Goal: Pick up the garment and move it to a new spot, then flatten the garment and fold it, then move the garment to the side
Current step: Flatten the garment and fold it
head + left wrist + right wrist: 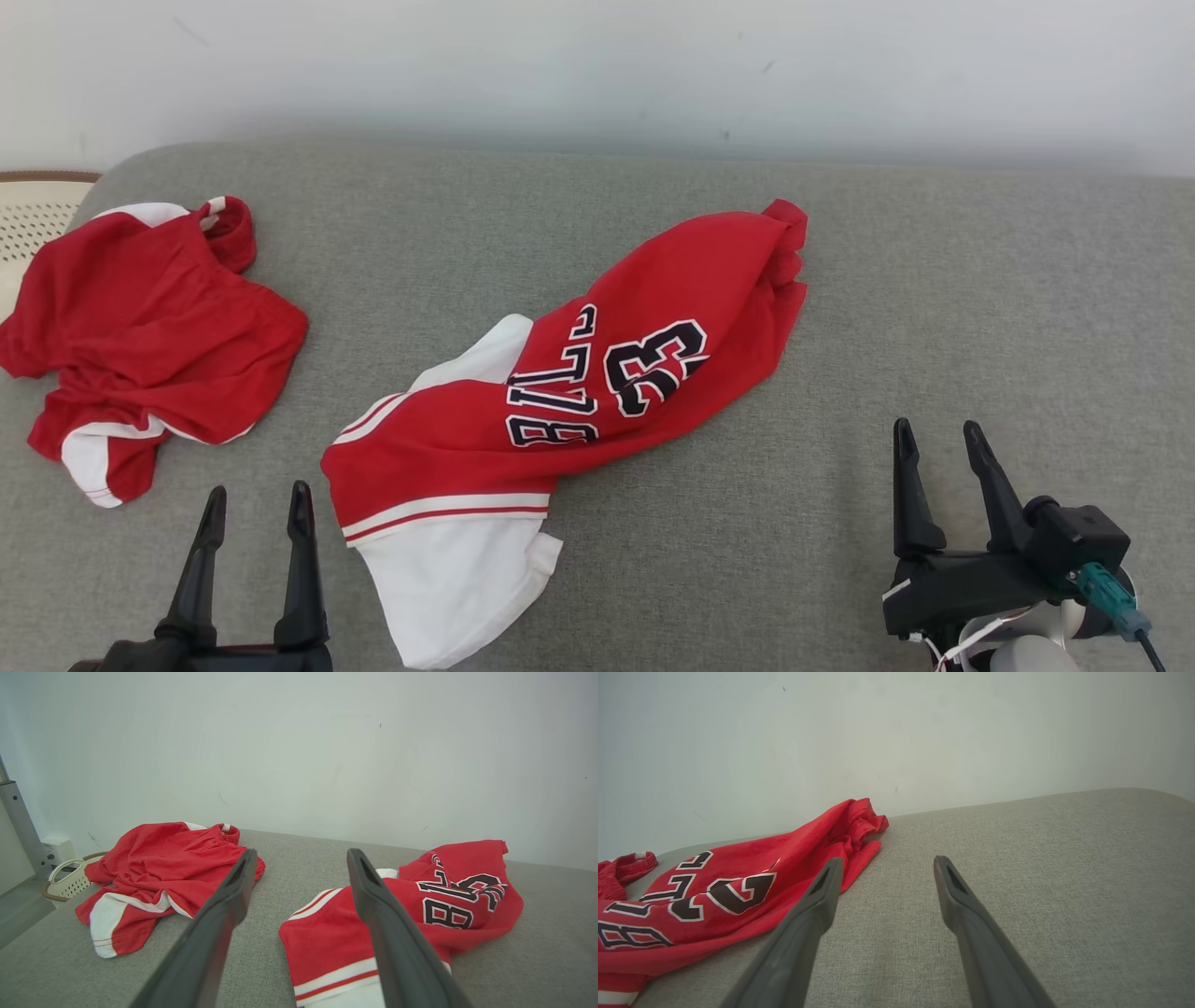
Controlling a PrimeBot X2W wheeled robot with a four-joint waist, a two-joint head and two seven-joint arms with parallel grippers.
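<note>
A crumpled red and white jersey [569, 392] with black "BULLS 23" lettering lies diagonally across the middle of the grey cushion [980, 308]; it also shows in the left wrist view [420, 910] and the right wrist view [738, 891]. My left gripper [259, 499] stands open at the lower left, just left of the jersey's white hem, touching nothing. My right gripper [938, 434] stands open at the lower right, well clear of the cloth. Nothing sits between either pair of fingers [233, 891] [826, 891].
A second red and white garment [140, 336] lies bunched at the cushion's left end, also seen in the left wrist view [159, 868]. A pale perforated basket [28, 224] stands beyond the left edge. A white wall [597, 65] runs behind the cushion.
</note>
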